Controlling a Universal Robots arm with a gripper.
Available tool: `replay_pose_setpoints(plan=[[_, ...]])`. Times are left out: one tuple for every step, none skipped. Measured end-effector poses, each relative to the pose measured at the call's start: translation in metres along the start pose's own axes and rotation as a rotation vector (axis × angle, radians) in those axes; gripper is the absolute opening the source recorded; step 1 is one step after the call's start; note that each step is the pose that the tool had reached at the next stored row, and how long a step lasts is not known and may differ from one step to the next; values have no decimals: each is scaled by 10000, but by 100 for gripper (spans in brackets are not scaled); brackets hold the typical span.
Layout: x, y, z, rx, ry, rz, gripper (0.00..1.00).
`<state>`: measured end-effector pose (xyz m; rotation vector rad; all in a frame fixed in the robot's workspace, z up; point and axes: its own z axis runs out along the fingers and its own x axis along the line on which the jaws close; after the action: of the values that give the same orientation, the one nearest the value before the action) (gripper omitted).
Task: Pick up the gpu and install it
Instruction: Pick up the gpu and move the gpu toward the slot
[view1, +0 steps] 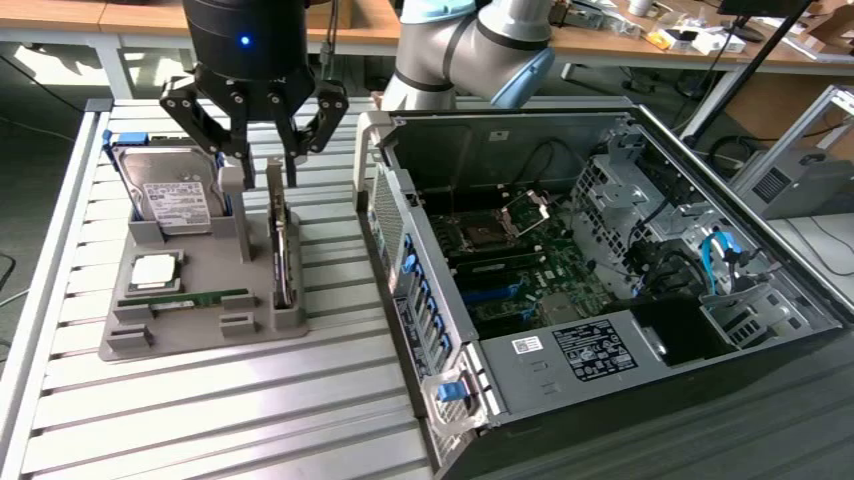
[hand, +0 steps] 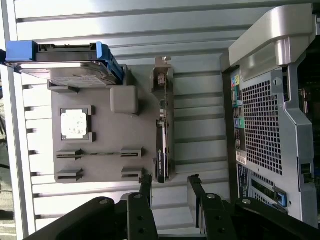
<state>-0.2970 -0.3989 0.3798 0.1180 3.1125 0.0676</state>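
One robot arm holds its gripper (view1: 263, 152) over a grey parts holder (view1: 200, 335) that sits on a slatted metal table (view1: 200, 420). The gripper's two dark fingers are spread wide and hold nothing. In the exterior view they hang on either side of the far, upper end of the gpu (view1: 279, 240), with space between them and the card.

The gpu is a thin dark card standing on its long edge in a slot along the side of the holder that is nearest the computer case (view1: 534, 355). In the wrist view the card (hand: 161, 150) runs away from the spread gripper (hand: 169, 182), and its silvery bracket (hand: 161, 77) is at the far end.

Also in the holder are a silver hard drive (view1: 176, 195) with a white label and blue side rails, a square processor chip (view1: 156, 268) and a narrow green memory stick (view1: 187, 297).

On the exterior view's right, the case lies open on its side, showing its motherboard (view1: 521, 270).
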Motion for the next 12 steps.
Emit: replay_pose_setpoints(plan=[[0,0,5,0,0,0,42],[0,-1,12,-1,0,0,42],[0,-1,19,0,0,0,42],[0,-1,25,0,0,0,42],[1,-1,29,1,0,0,42],[1,-2,34,0,0,0,42],[1,-2,38,0,0,0,42],[1,-2,42,0,0,0,42],[1,-2,47,0,0,0,42],[1,-2,50,1,0,0,42],[1,-3,54,0,0,0,42],[1,-3,59,0,0,0,42]])
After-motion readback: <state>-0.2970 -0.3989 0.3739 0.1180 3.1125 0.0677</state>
